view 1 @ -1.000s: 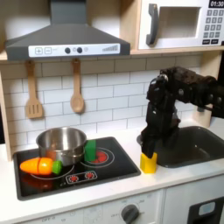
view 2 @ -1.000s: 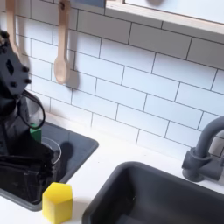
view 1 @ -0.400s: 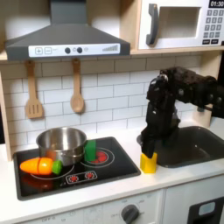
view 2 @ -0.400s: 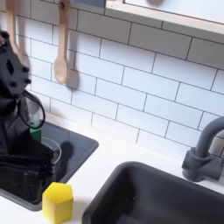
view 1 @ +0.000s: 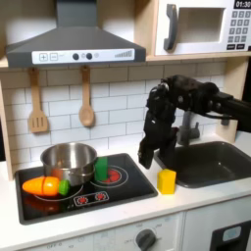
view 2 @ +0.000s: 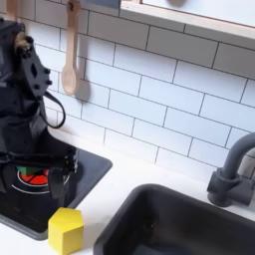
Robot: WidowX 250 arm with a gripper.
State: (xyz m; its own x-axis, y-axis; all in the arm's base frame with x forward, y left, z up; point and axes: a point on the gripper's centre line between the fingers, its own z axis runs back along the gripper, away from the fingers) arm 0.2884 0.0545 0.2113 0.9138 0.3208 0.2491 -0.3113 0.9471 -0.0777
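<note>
Pincer (view 1: 145, 157) hovered above stove edge in first exterior view, nothing gripped; whether its jaws stood apart or together, could not tell. Yellow block (view 1: 167, 180) sat upright on desk (view 1: 196, 211) at pincer's 5 o'clock, apart from it, just beside sink (view 1: 221, 167). In second exterior view, yellow block (view 2: 66, 230) stood on desk between stove (view 2: 60, 184) and sink (view 2: 189, 224). Green piece (view 1: 101, 168) stood on stove at pincer's 9 o'clock, pot (view 1: 69, 162) beyond it, carrot (view 1: 45, 185) at pot's 7 o'clock.
</note>
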